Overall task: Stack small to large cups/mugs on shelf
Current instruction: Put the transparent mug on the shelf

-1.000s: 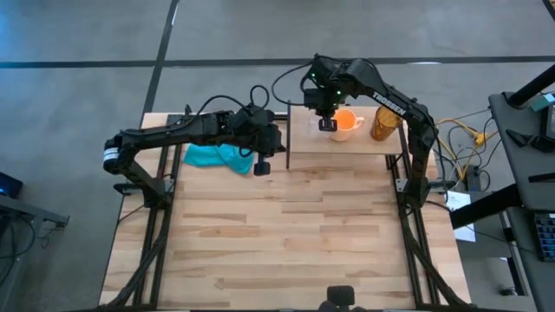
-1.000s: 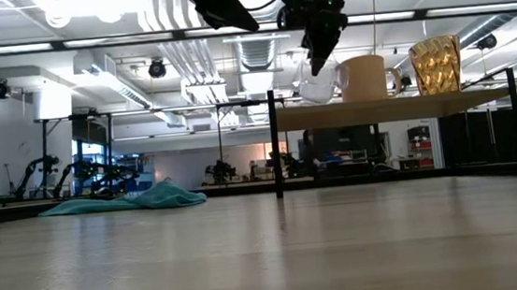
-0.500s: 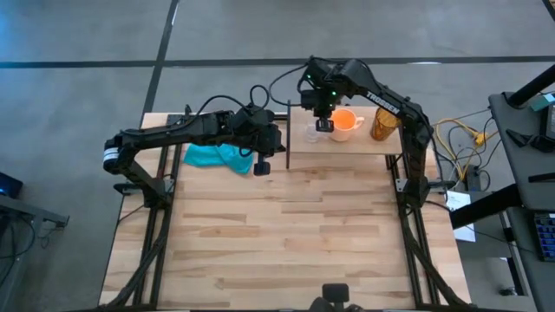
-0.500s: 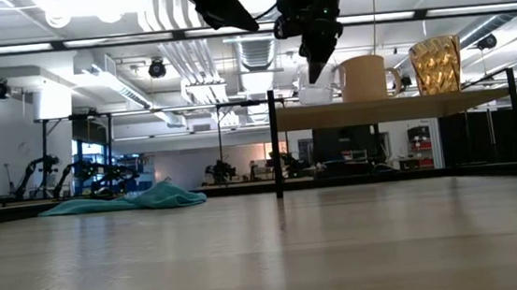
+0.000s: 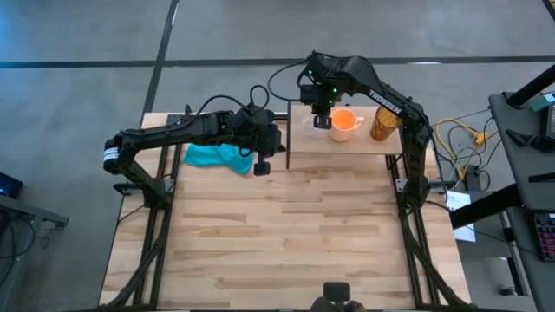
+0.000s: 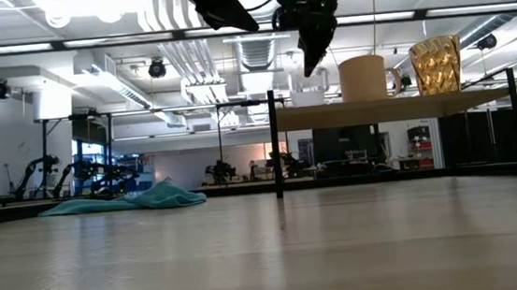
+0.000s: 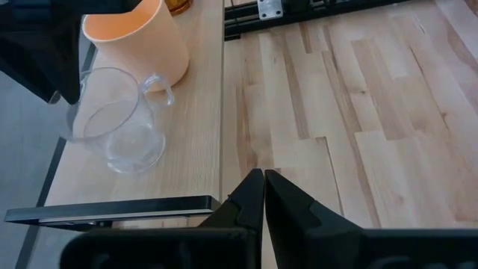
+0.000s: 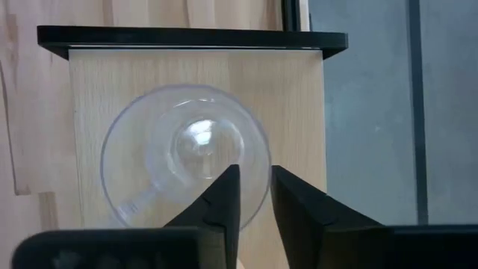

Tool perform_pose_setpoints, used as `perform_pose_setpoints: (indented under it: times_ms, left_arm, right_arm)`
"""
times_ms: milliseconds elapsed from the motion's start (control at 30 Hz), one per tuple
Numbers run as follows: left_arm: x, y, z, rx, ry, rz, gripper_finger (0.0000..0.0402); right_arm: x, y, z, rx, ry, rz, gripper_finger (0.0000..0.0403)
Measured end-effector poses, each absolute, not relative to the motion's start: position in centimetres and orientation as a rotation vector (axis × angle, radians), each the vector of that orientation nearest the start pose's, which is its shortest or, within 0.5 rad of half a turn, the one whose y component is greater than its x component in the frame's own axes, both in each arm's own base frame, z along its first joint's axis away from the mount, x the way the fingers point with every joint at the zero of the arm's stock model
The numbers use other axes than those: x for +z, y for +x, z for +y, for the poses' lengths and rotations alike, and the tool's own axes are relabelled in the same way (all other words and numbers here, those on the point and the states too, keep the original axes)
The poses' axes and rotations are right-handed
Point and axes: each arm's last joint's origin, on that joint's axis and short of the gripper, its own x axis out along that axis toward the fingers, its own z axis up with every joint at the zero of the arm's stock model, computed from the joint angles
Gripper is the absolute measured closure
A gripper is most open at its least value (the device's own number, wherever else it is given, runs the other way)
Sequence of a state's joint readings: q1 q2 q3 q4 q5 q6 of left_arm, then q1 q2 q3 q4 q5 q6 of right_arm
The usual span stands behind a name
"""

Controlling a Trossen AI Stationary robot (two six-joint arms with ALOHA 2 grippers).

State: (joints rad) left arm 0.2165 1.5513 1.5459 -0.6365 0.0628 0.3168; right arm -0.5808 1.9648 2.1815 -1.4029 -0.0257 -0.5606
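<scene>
The clear glass cup [image 6: 308, 94] stands upright on the left end of the shelf [image 6: 396, 108]; it also shows as glass cup [image 8: 187, 161] and glass cup [image 7: 116, 131]. Next to it on the board are the orange mug [image 5: 345, 123] and, farther right, the brown wood-grain cup [image 5: 384, 124]. My right gripper [image 6: 311, 65] hangs just above the glass cup, pointing down, narrowly open and empty; in its own view the right gripper [image 8: 255, 179] looks down into the cup. My left gripper [image 5: 261, 166] waits shut over the table by the shelf's left post.
A teal cloth [image 5: 217, 156] lies on the tabletop left of the shelf, under the left arm. The shelf's black post [image 5: 287, 143] stands between the left gripper and the cups. The wide plank tabletop [image 5: 286, 234] stretches toward the near edge.
My right gripper carried the glass cup, tilted, down onto the shelf's left end beside the orange mug and began to open. The cup now stands upright on the board. The left arm kept still.
</scene>
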Motion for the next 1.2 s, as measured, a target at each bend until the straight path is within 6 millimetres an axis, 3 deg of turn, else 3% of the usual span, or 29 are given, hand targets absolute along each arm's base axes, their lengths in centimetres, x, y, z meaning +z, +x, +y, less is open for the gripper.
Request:
perform_pose_setpoints:
  times_ms: [200,633,833,1000,1200]
  left_arm:
    - [36.8,33.0,7.1,0.046,0.216,0.653,0.0402]
    - [36.7,33.0,7.1,0.045,0.216,0.656,0.0402]
    - [36.7,33.0,7.1,0.046,0.216,0.658,0.0402]
    - [36.7,33.0,7.2,0.073,0.225,0.663,0.0402]
    - [36.7,32.9,7.5,0.176,0.259,0.685,0.0402]
  right_arm:
    - [36.8,32.2,-21.0,-0.152,-0.130,1.228,0.0308]
    - [37.9,31.9,-20.8,-0.207,-0.194,1.247,0.0311]
    - [40.2,31.6,-19.0,-0.227,-0.148,1.214,0.0317]
    - [41.6,31.3,-16.3,-0.204,0.069,1.146,0.0317]
    - [42.1,32.7,-13.1,-0.238,0.239,1.078,0.0327]
